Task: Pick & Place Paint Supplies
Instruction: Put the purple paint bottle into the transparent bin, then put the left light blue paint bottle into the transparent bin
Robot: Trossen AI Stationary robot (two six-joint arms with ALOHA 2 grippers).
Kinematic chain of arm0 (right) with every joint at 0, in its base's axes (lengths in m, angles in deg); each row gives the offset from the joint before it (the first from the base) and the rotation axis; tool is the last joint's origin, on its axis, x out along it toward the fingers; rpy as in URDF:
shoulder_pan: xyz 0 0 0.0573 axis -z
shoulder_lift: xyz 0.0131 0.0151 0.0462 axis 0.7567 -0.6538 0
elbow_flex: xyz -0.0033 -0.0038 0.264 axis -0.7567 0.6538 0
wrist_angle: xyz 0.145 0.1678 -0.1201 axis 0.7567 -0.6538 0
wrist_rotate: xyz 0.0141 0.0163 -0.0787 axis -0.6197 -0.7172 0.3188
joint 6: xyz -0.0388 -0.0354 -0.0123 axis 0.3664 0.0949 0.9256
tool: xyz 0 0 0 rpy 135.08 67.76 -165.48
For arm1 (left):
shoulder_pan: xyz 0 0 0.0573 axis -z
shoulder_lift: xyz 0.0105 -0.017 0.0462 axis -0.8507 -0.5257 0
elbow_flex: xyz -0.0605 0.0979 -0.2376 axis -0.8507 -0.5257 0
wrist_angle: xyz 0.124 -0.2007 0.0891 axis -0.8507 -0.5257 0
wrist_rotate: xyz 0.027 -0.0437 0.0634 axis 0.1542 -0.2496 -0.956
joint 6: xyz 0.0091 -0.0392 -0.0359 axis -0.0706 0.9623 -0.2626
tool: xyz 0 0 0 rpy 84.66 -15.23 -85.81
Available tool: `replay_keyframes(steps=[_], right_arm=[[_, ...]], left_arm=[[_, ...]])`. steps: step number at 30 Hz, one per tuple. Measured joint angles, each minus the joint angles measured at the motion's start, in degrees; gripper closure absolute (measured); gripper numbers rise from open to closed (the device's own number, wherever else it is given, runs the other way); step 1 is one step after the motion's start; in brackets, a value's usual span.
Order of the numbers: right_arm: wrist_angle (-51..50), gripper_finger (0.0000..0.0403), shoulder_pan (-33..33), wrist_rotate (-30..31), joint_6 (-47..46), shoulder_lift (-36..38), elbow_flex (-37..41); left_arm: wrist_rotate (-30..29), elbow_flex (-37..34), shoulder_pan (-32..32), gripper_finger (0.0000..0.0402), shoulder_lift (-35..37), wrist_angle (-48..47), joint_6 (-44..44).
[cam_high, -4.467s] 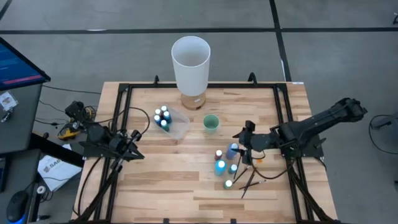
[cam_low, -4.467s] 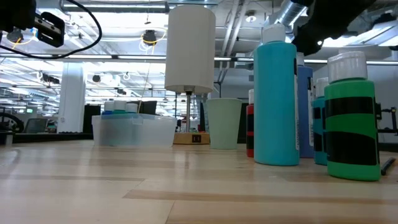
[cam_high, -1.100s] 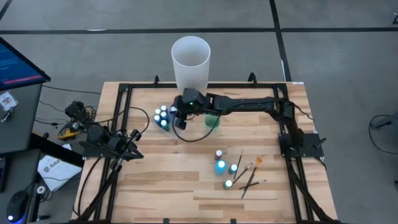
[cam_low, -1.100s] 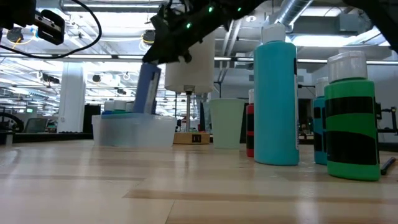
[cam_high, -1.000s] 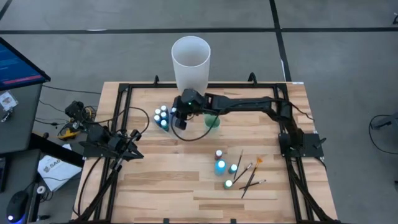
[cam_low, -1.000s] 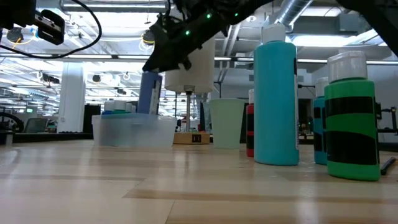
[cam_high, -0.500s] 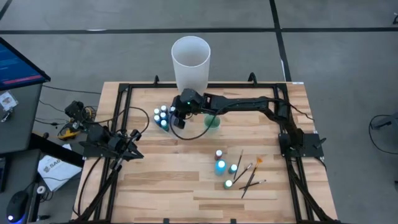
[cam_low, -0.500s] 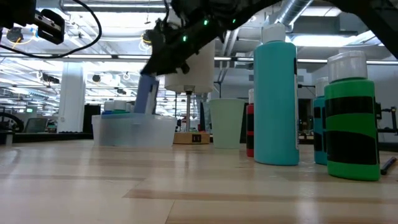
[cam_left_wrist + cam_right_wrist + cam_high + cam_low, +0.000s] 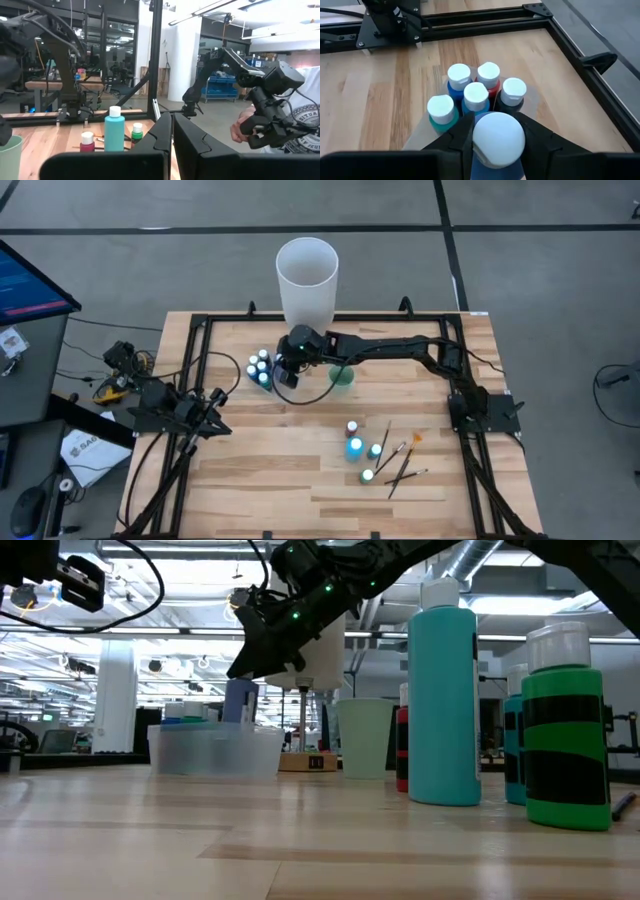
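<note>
Right fingers (image 9: 497, 137) gripping blue bottle (image 9: 496, 150).

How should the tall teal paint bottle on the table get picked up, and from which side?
Grip the teal bottle from straight above, fingers closing around the body just under the white cap. It stands upright. A smaller bottle stands close beside it and brushes lie nearby, so a side approach is probably cramped. The right gripper now holds a blue bottle.

Bright, even overhead ceiling strip lights (image 9: 520, 605) leave faint shadows on the pale wooden desk (image 9: 300, 470), with nearest wrist-view foregrounds softly blurred.
</note>
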Motion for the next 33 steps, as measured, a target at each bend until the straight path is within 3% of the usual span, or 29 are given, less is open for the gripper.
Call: replay_keyframes(steps=[5, 13, 23, 28, 33], right_arm=[[0.0, 0.0284, 0.0, 0.1, 0.0, 0.0, 0.0], [1.6, 0.0167, 0.1, 0.2, 0.0, 0.0, 0.0], [0.3, 0.0155, 0.2, 0.2, 1.1, 3.9, 0.1], [-9.5, 0.0155, 0.0, 0.1, 1.5, 10.9, 0.0], [-28.8, 0.0155, -1.9, -0.2, 0.4, 22.1, -0.1]], left_arm=[[0.0, 0.0, 0.0, 0.0400, -0.6, 0.0, 0.0], [-0.1, 0.0, 0.0, 0.0400, -0.8, 0.1, 0.0], [-0.1, 0.0, 0.0, 0.0400, -1.1, 0.1, 0.0], [-0.2, 0.0, 0.0, 0.0400, -1.1, 0.3, 0.0], [-0.2, 0.0, 0.0, 0.0400, -1.1, 0.5, 0.0]])
